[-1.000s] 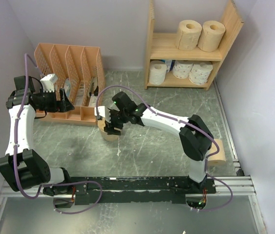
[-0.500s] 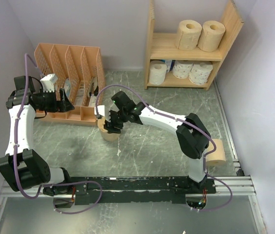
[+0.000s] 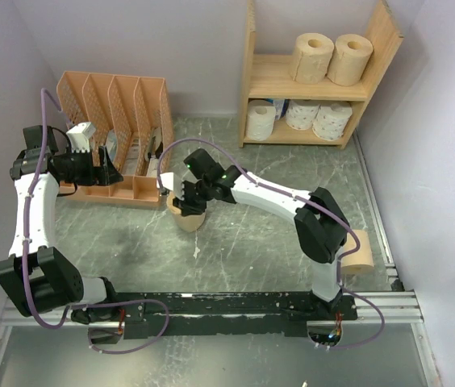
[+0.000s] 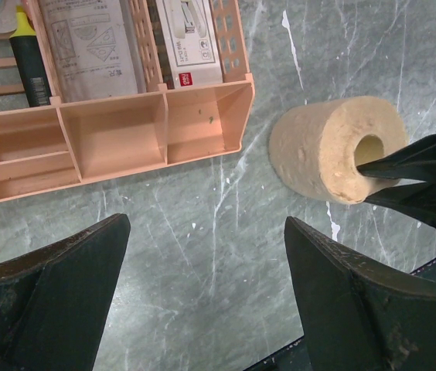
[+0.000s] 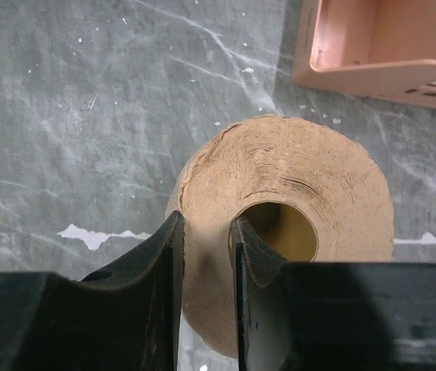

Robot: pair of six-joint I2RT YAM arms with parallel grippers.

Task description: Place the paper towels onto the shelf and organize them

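Tan roll (image 5: 334, 193) has its wall seemingly pinched by the right gripper (image 5: 206, 226).

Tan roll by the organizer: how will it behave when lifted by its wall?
The tan roll stands on end, so it probably won't roll unless tipped. Its soft, wrinkled wall, pinched by the right gripper with one finger in the core, will likely dent rather than slip. Being hollow-cored paper, it should lift lightly.
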